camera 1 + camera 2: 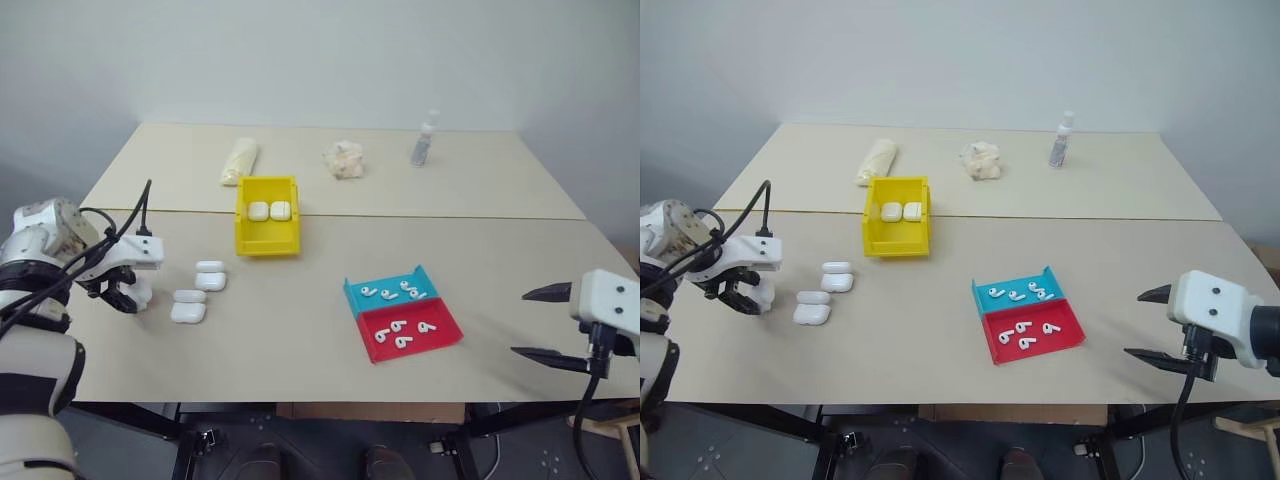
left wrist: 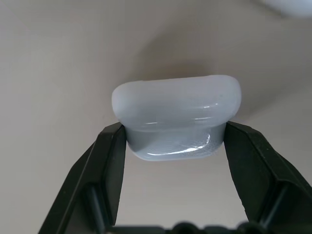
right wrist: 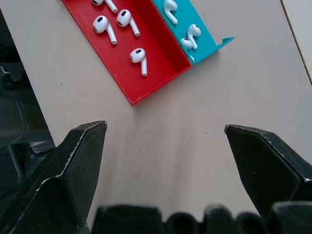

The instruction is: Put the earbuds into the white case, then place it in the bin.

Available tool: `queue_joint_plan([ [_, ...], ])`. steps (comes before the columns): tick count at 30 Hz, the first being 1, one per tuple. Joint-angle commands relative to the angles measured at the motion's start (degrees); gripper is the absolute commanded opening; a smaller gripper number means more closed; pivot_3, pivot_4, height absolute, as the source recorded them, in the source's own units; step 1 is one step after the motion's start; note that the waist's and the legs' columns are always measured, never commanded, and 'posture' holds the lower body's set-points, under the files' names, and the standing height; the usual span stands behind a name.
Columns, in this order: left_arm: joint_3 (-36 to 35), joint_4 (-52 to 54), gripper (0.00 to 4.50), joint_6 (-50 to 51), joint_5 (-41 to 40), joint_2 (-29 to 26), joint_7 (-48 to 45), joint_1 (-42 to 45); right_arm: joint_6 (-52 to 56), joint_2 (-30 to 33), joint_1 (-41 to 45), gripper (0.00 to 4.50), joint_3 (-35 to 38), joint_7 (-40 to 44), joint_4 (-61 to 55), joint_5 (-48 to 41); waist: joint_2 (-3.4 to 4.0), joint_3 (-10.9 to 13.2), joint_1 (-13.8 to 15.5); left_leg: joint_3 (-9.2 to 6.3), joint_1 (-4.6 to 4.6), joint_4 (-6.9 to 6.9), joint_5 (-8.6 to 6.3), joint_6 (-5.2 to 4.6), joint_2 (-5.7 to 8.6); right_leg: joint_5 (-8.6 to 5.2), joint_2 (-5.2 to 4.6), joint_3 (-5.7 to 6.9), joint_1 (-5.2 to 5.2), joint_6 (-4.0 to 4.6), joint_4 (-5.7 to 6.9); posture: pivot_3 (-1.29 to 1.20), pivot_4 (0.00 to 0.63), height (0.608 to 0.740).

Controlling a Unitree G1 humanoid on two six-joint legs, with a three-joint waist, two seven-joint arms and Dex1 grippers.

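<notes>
left gripper [image 2: 173, 141] is clamped on a white case [image 2: 176, 116], one black finger on each side of it, pointing steeply down over the table [image 1: 300, 330]. from the head camera that gripper [image 1: 128, 292] sits at the left edge of the table, and the case shows as a white sliver [image 1: 143, 292] between its fingers. whether the case is clear of the table or touching it, can't tell from here.

just beside it, toward the middle, lie two more cases: one nearer the front [image 1: 188, 307] with its lid up, one behind it [image 1: 210, 276], also with its lid up. they sit close together, not touching.

the yellow bin [image 1: 266, 243] stands further back, near the seam of the two tabletops, and there are two closed cases [image 1: 269, 211] side by side inside it.

right of centre, the teal tray [image 1: 353, 293] and the red tray [image 1: 443, 338] lie edge to edge at a slant. earbuds in both: four in the teal [image 1: 388, 292], four in the red [image 1: 402, 332]. the right wrist camera picks up the red tray's buds [image 3: 138, 59] clearly, stems and all.

right gripper [image 1: 548, 323] hangs over the right part of the table, jaws spread wide, nothing between them, well apart from the trays.

at the back of the table: a pale cloth roll [image 1: 239, 161], a crumpled rag [image 1: 344, 159], and a small spray bottle [image 1: 425, 141] standing upright.
</notes>
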State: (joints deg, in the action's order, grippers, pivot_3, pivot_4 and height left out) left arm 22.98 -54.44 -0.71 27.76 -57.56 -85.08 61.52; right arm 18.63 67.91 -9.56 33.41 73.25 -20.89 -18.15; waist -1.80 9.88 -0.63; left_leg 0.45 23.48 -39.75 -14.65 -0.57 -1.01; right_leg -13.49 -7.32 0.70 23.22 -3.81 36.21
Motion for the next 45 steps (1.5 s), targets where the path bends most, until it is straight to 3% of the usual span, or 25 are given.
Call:
queue_joint_plan([
  [1, -6.0, 9.1, 2.78, 1.2, -5.1, -6.0, -2.6, -2.0, 1.8, 3.5, 1.7, 4.50, 3.4, 2.3, -0.4, -0.6, 0.01, 0.0, -0.4, 0.02, -0.01, 0.01, 0.00, 0.00, 0.00, 0.00, 0.00, -0.03, 0.02, 0.00, 0.00, 0.00, 0.150, 0.740],
  [4, -13.2, 16.7, 2.78, 1.1, -14.4, -8.8, -5.7, -6.5, 2.3, 6.3, 3.4, 4.50, 2.5, 4.7, 0.2, -1.3, 0.02, 0.0, -0.5, 0.04, -0.05, 0.01, 0.00, 0.00, -0.05, 0.00, 0.01, -0.06, 0.04, 0.00, 0.02, 0.00, 0.150, 0.740],
  [7, -25.7, 25.1, 2.78, 1.6, -30.5, -5.9, -6.8, -13.4, 4.2, 10.9, 7.7, 4.50, -2.3, 6.1, 0.4, -3.4, 0.09, 0.0, -0.2, 0.07, -0.18, -0.01, 0.00, 0.00, -0.09, 0.00, 0.01, -0.09, -0.06, 0.00, 0.05, 0.00, 0.150, 0.740],
  [9, -29.7, 29.6, 2.78, 2.9, -36.7, -3.2, -6.5, -17.8, 3.1, 12.5, 11.3, 4.50, -6.3, 6.4, 0.7, -4.3, 0.10, 0.0, 0.1, 0.04, -0.19, -0.03, 0.00, 0.01, -0.12, 0.00, 0.00, -0.02, -0.10, 0.01, 0.06, 0.00, 0.150, 0.740],
  [14, -33.1, 42.2, 2.78, 3.0, -48.9, 9.1, -3.1, -29.6, -0.9, 14.4, 26.4, 4.50, -22.9, 9.9, 1.6, -3.2, 0.14, 0.0, 0.0, 0.07, -0.17, -0.07, -0.01, 0.01, -0.08, 0.00, -0.02, -0.08, -0.09, 0.01, 0.00, 0.00, 0.150, 0.740],
  [18, -33.5, 50.3, 2.78, 6.9, -55.5, 18.9, 3.9, -34.7, 1.3, 9.9, 41.8, 4.50, -37.9, 14.0, 3.6, 2.8, 0.08, 0.0, -0.2, 0.03, -0.05, -0.10, -0.01, 0.01, -0.09, 0.01, 0.00, -0.08, 0.04, 0.02, 0.02, 0.00, 0.150, 0.740],
  [24, -29.8, 57.0, 2.78, 9.0, -56.6, 24.0, 8.4, -42.0, 6.0, 1.5, 53.7, 4.50, -52.6, 16.7, 8.6, 13.2, 0.19, -0.1, -0.6, 0.03, -0.15, -0.07, -0.01, 0.00, -0.03, 0.01, 0.01, -0.19, 0.03, 0.03, 0.04, 0.00, 0.150, 0.740],
  [37, -27.0, 59.7, 2.78, 6.2, -55.6, 24.1, 11.0, -43.5, 10.0, -7.8, 57.5, 4.50, -60.5, 14.4, 11.5, 23.4, 0.21, -0.1, 0.0, 0.02, -0.13, -0.08, 0.00, 0.01, -0.01, 0.01, 0.01, -0.15, 0.04, 0.04, 0.02, 0.00, 0.150, 0.740],
  [42, -25.8, 61.1, 2.78, 6.0, -55.2, 23.7, 11.7, -43.8, 10.3, -9.7, 55.9, 3.25, -61.8, 13.2, 11.8, 25.9, 0.21, -0.1, -0.1, 0.02, -0.14, -0.08, 0.00, 0.01, 0.00, 0.01, 0.01, -0.14, 0.03, 0.04, 0.02, 0.00, 0.150, 0.740],
  [45, -25.6, 60.8, 2.78, 5.7, -55.0, 23.2, 11.5, -43.7, 10.7, -10.6, 55.3, 3.25, -62.2, 12.7, 12.0, 27.4, 0.21, -0.1, -0.1, 0.02, -0.15, -0.07, 0.00, 0.01, 0.00, 0.01, 0.02, -0.14, 0.03, 0.04, 0.03, 0.00, 0.150, 0.740],
])
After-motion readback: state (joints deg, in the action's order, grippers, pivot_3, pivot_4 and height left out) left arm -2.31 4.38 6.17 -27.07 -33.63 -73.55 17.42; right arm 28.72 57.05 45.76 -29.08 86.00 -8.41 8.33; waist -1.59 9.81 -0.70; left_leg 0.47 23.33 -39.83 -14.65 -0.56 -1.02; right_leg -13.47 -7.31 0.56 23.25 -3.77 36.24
